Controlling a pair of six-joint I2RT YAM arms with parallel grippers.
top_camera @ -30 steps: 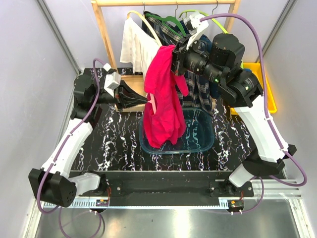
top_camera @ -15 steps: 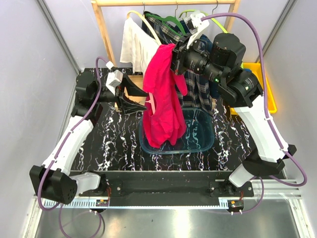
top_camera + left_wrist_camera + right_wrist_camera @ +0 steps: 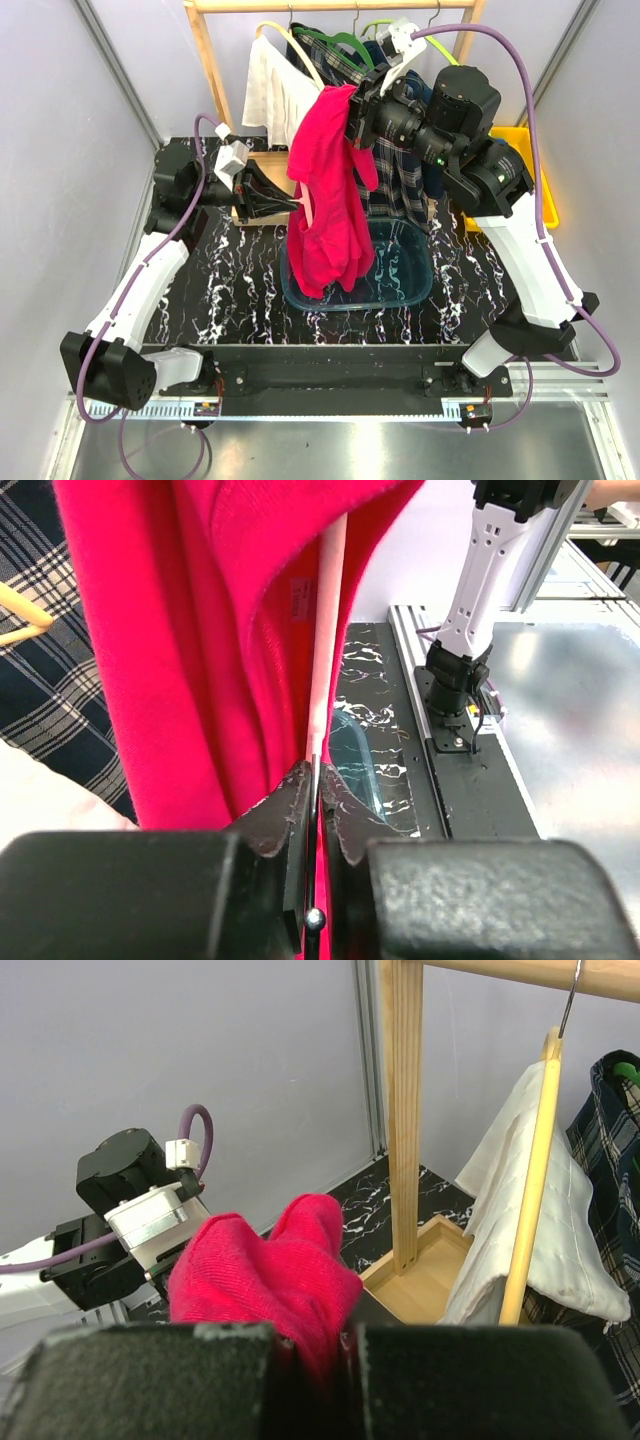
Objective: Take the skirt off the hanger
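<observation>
Top external view: skirt (image 3: 402,188) is the red garment, on the pale pink hanger between the two hands. It is in plain view in front. A plaid garment shows to the right of and behind the red cloth, with the hem near the back rim of the teal basin (image 3: 415,290).

Right hand (image 3: 350,108): high by the rail, jaws clamped on a bunched fold of the red garment, which is the skirt. Left hand (image 3: 292,200): at the red garment's left edge, jaws drawn in to a slit. Left wrist view shows a pale pink strip (image 3: 325,650) running down into that slit, which reads as a pinch on the strip. The right hand grips the skirt, the left its hanger.

Handling, by judgement:
- Skirt looks soft, light and limp; the folds will bunch and slide rather than hold shape.
- The waistband at the hanger is the firmest place to grip. Pulling the hem would only stretch and drag the cloth.
- Hanger is thin and likely to swing or slip off the rail under a sideways pull.
- Red garment is the skirt to be removed, already in hand.

Surroundings: black marbled counter (image 3: 220,290); white garment (image 3: 272,95) left of the skirt; yellow bin (image 3: 522,140) at the right; plain grey walls (image 3: 60,150) close on both sides.
</observation>
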